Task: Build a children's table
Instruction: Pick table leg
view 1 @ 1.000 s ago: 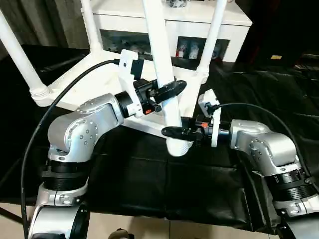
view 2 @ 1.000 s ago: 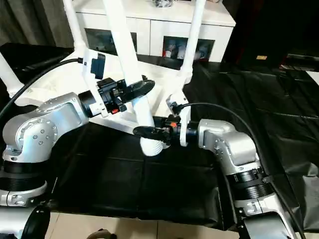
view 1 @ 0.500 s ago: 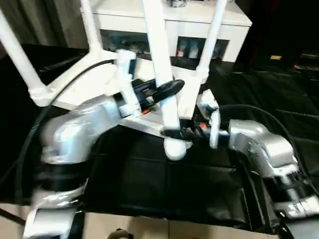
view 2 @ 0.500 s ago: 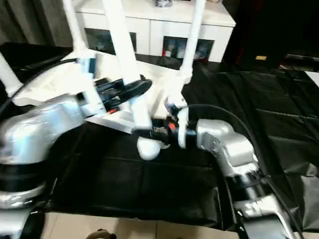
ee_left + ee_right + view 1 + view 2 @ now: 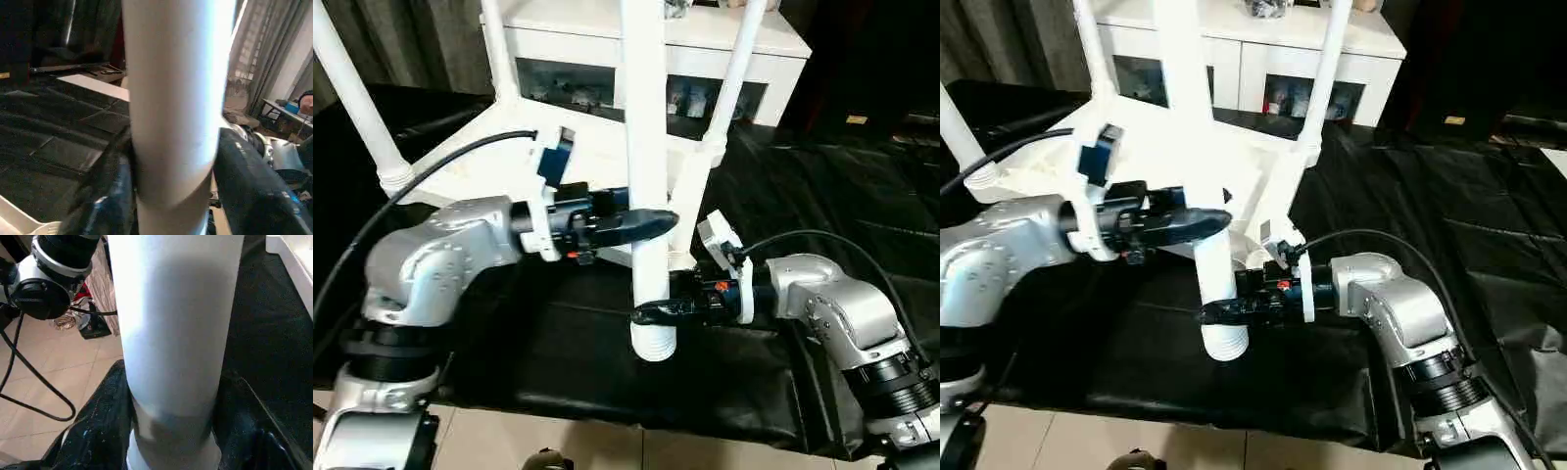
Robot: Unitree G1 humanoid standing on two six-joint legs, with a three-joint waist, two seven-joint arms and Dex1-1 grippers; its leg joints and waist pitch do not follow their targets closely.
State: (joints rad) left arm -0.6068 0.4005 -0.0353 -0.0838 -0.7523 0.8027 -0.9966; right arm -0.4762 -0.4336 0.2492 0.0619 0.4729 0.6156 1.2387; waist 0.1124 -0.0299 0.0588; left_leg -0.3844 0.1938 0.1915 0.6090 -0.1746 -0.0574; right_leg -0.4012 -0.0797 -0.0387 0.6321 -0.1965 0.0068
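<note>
From the head camera, you see the loose table leg upright, its ribbed end low over the black mat, near the upturned tabletop. Your left gripper clamps it higher, your right gripper lower. In each wrist view, black fingers seemingly press the tube.

A black sheet covers my work surface right to its near edge. Past its far edge stands a white glass-doored cabinet; tan floor tiles lie below.
</note>
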